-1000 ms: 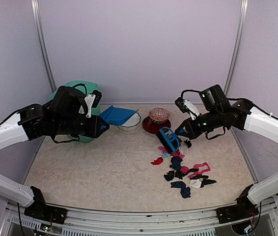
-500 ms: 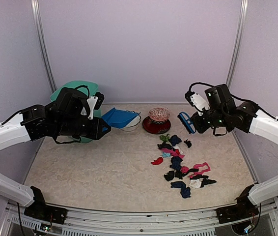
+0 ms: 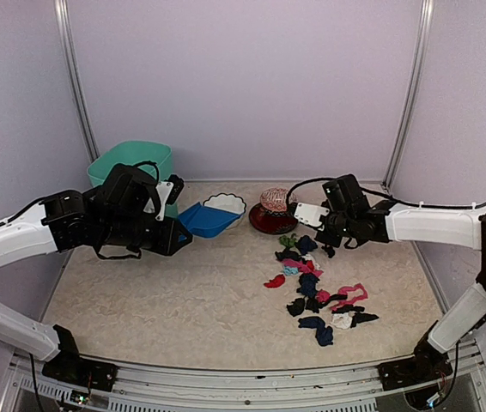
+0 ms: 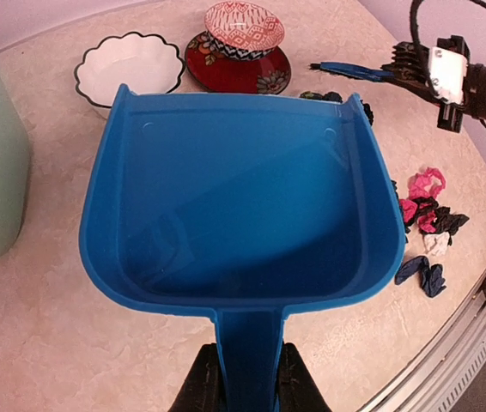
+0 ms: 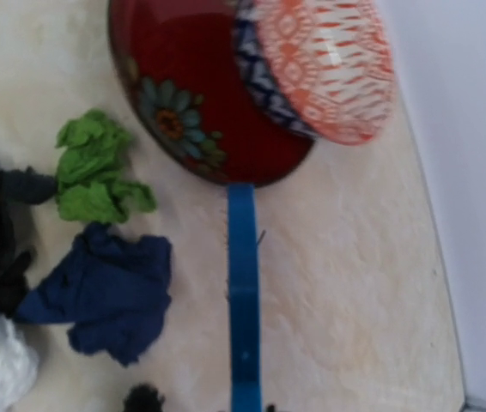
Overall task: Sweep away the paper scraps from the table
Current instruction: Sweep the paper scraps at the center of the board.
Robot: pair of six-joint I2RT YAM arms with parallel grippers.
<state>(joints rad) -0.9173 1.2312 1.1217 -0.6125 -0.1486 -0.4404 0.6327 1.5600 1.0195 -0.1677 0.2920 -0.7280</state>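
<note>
The left gripper [image 4: 239,382] was clamped on the handle of the blue dustpan [image 4: 243,206], well apart from the paper scraps [image 3: 316,296] on the right side of the surface [image 3: 140,300]. A red plate [image 5: 200,112] stood right at the tip of the small blue brush [image 5: 243,292]. The right gripper [image 4: 397,70], the closer one, squeezed that brush at the far end of the scraps' far-to-near row.

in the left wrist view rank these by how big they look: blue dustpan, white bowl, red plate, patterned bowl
blue dustpan, largest, but closest to the camera
white bowl and red plate, about alike, not ranked
patterned bowl, smallest
</note>
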